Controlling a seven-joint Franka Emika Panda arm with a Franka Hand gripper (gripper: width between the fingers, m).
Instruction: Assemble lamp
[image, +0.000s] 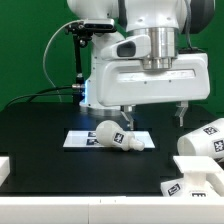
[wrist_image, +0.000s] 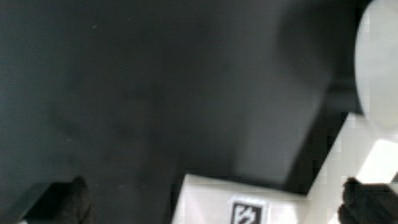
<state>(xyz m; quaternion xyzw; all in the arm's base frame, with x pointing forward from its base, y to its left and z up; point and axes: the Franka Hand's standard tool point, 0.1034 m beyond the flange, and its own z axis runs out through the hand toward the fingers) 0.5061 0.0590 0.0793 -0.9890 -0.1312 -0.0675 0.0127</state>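
Observation:
My gripper (image: 152, 114) hangs open and empty above the black table, its two fingers wide apart. The round white bulb (image: 112, 137) lies on its side below and toward the exterior view's left of the gripper. The tapered white shade (image: 205, 140) lies on its side at the exterior view's right. The blocky white base (image: 195, 183) sits at the front right. In the wrist view the gripper (wrist_image: 214, 200) has dark fingertips (wrist_image: 54, 200) at either side of a white tagged part (wrist_image: 240, 200), apparently the base. A curved white edge, probably the shade (wrist_image: 377, 80), shows beside it.
The marker board (image: 80, 139) lies flat under the bulb. A white ledge (image: 4, 168) shows at the exterior view's left edge. Black cables and a stand (image: 78, 50) rise behind the arm against the green backdrop.

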